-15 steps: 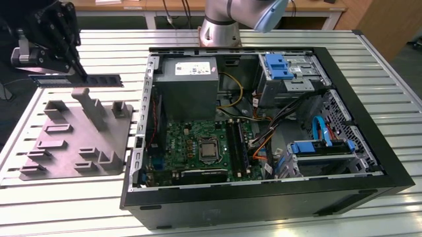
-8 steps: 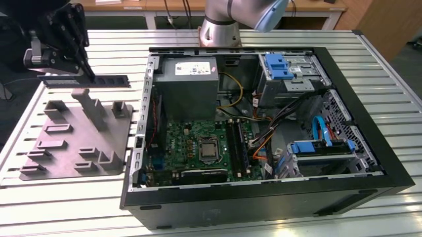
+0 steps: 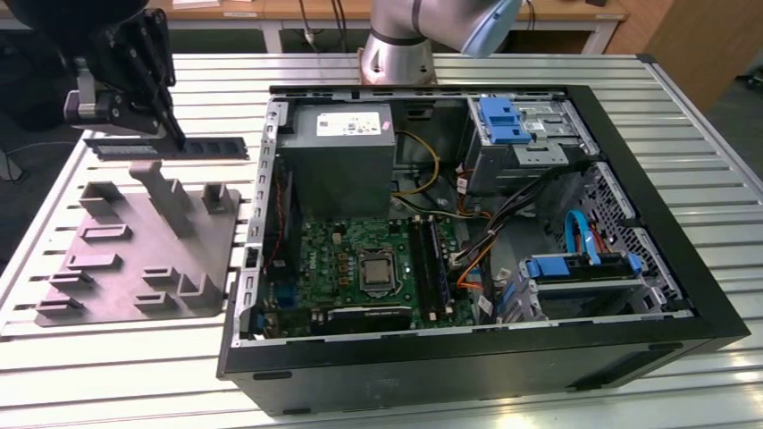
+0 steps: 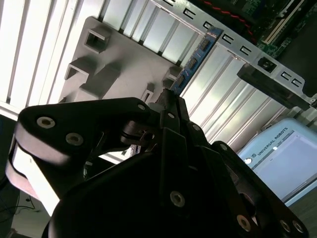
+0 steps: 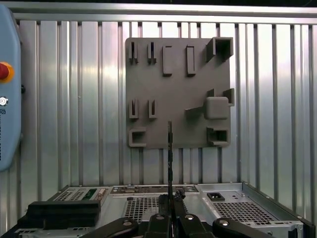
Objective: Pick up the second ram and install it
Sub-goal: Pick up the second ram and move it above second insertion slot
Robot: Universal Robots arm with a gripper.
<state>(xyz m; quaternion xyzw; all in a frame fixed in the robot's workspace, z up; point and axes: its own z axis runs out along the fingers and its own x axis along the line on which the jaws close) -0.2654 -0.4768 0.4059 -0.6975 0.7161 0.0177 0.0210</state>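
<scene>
The second ram is a long dark strip with black chips, held level in the air above the far end of the grey fixture plate, at the exterior view's left. My gripper is shut on its middle from above. In the second wrist view the strip runs out from between the closed fingers. In the first wrist view it shows edge-on as a thin dark line over the plate.
The open black computer case lies to the exterior view's right of the plate, with the green motherboard, grey power-supply box and blue drive cages inside. Everything rests on a slatted metal table. The arm's base stands behind the case.
</scene>
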